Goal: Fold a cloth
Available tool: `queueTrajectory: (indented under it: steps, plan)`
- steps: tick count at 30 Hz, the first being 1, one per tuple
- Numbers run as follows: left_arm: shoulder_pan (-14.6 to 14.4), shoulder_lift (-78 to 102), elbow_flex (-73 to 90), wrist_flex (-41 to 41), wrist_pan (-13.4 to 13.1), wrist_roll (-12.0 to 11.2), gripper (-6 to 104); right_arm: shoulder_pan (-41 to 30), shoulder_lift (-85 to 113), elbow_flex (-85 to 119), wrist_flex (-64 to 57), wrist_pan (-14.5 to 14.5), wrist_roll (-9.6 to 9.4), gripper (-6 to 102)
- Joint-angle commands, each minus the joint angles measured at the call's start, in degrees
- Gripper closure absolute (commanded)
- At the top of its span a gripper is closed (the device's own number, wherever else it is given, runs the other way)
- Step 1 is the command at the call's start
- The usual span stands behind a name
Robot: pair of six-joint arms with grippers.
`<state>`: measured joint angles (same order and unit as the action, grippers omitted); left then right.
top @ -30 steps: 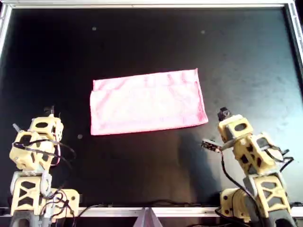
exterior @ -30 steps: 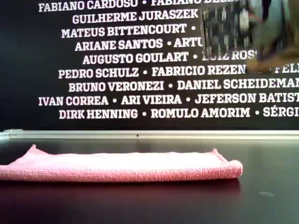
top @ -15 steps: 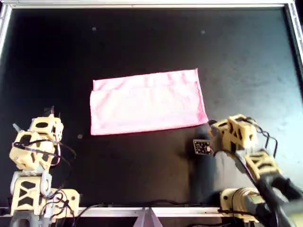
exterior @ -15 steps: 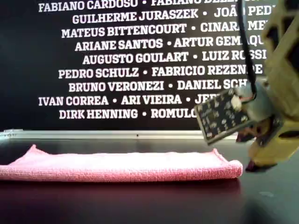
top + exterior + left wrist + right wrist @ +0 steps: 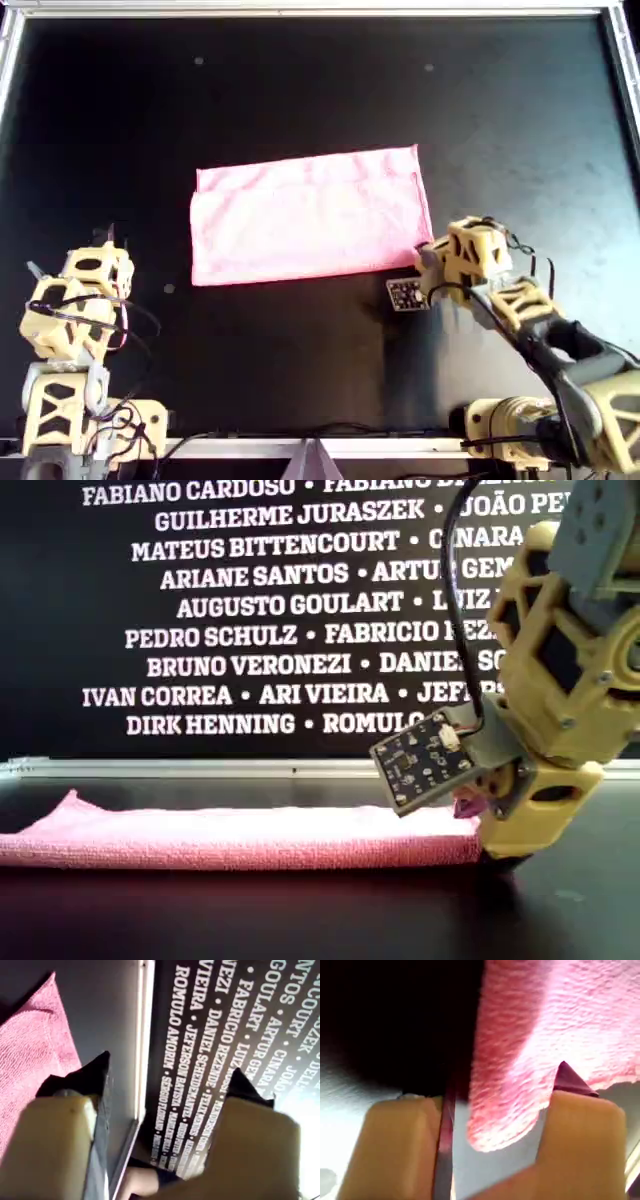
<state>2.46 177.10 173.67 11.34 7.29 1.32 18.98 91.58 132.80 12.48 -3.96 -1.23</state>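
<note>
the cloth (image 5: 312, 215) lies flat near the middle of the overhead frame on the black table (image 5: 520, 110), folded into a wide pink rectangle with one layer's edge showing as a strip along its upper side. in the exterior view it is a low pink band (image 5: 230, 837) across the lower left of the frame, in front of a dark wall with white names (image 5: 250, 630). the right gripper (image 5: 428, 262) sits at the cloth's lower right corner in the overhead view, low to the table; in the right wrist view its jaws stand apart with the folded corner (image 5: 520, 1070) lying between them, one finger (image 5: 575, 1110) against the fabric, not closed on it. the left gripper (image 5: 165, 1105) is parked at the lower left of the overhead frame (image 5: 95, 270), well apart from the cloth, jaws wide apart and holding nothing; its wrist view shows a corner of the pink fabric and the lettered wall beyond.
</note>
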Motion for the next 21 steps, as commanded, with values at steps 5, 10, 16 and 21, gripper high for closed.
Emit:
queueTrajectory:
  steps: [5, 10, 16, 21]
  plan:
    - [0.9, 0.9, -0.8, -0.4, 0.4, 0.2, 17, 0.0, -3.0, -9.5, 4.9, 0.2, 0.44, 15]
    - [1.0, 0.9, -0.8, -0.4, 0.4, 0.2, 17, 0.2, -5.7, -13.2, 8.1, -0.2, 0.44, 15]
    - [1.0, 0.9, -0.8, -0.4, 0.4, 0.2, 17, 0.0, -5.8, -12.9, 8.8, -0.3, 0.44, 17]
    - [1.1, 0.9, -0.8, -0.4, 0.3, 0.2, 17, 0.4, -4.8, -11.9, 8.8, 0.2, 0.44, 39]
